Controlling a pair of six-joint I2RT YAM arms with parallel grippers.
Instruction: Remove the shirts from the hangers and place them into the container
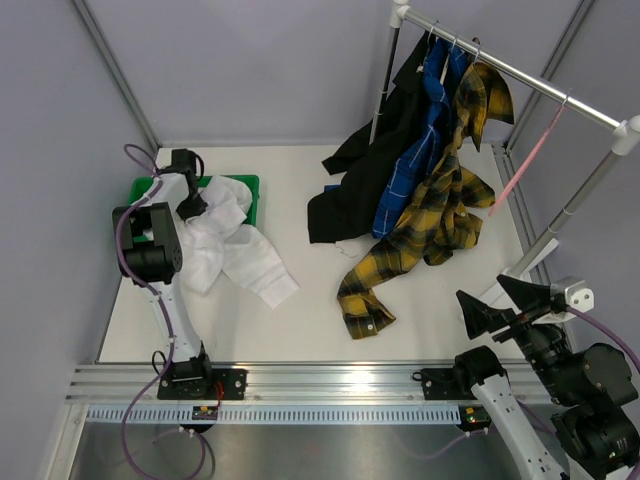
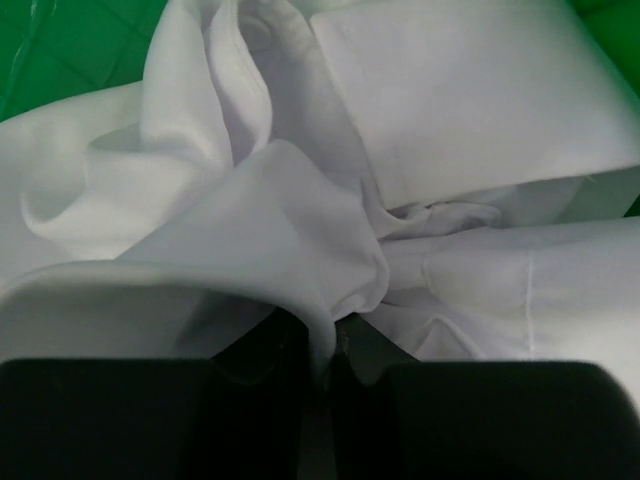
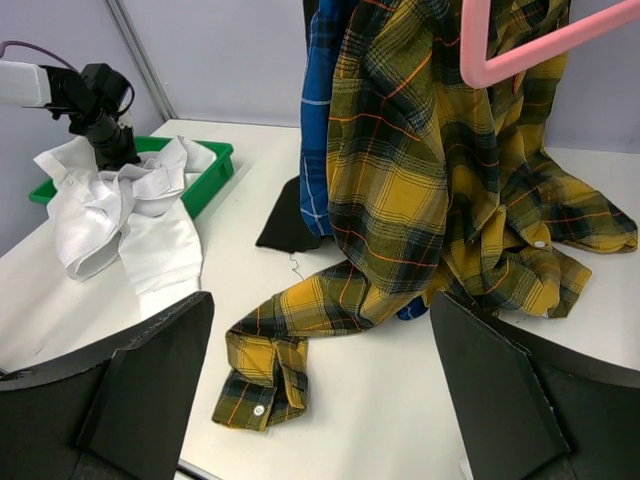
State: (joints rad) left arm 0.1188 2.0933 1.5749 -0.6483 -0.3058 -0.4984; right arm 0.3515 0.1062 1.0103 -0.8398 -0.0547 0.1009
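near: my right end effector (image 1: 497, 302) wide open, empty | far: my left end effector (image 2: 322, 360) pinches a fold of plain white cloth shirt (image 1: 225, 250) over shallow green plastic tray (image 1: 245, 180) | risk: released here, much of it sprawls beyond the rim onto the bench (image 1: 300, 325)

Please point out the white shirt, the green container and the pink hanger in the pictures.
white shirt (image 1: 228, 250), top external view, on its bunched middle.
green container (image 3: 212, 175), right wrist view, on its side wall.
pink hanger (image 3: 560, 43), right wrist view, on its slanted bar.
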